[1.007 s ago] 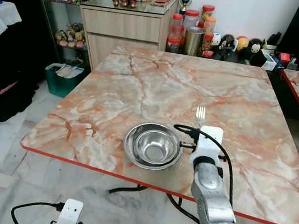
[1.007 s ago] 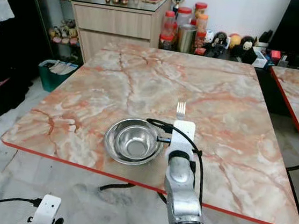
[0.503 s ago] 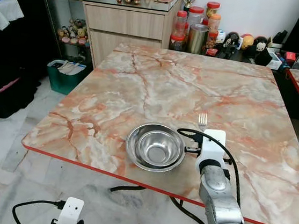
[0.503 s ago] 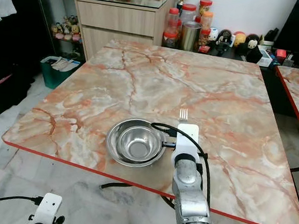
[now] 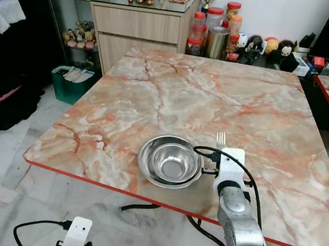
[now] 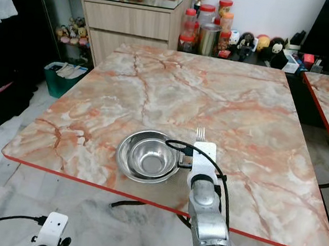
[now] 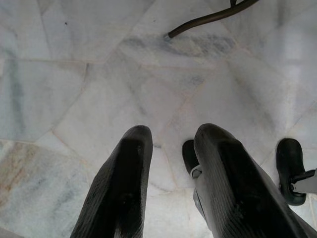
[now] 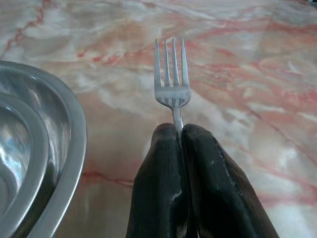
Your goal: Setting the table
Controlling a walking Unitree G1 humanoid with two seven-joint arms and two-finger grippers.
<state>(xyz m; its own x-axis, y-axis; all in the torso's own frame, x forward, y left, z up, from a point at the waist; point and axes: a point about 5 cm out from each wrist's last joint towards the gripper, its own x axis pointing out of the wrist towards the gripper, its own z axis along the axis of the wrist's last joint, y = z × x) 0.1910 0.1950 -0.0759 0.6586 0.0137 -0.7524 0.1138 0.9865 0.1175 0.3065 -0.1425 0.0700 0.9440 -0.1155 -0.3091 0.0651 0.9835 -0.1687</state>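
The room is bright and evenly lit, and the head pictures are sharp, with soft white shine on the table (image 5: 173,94) and bright spots inside the bowl (image 5: 169,161). The far left corner of the room is dark. Up close, the fork (image 8: 171,79) looks sharp, the near bowl rim is blurry, and the floor (image 7: 74,74) is pale with soft shadows.

- Setting: a lived-in home, dining area.
- Pink-veined marble table (image 5: 173,94) with red edging stands on a pale marble tile floor (image 5: 5,164).
- Beyond the table: wooden drawer cabinet (image 5: 141,28); beside it, red-lidded storage jars (image 5: 214,22) and small figurines (image 5: 268,46).
- Left of the table: glass display shelf of toys (image 5: 79,36).
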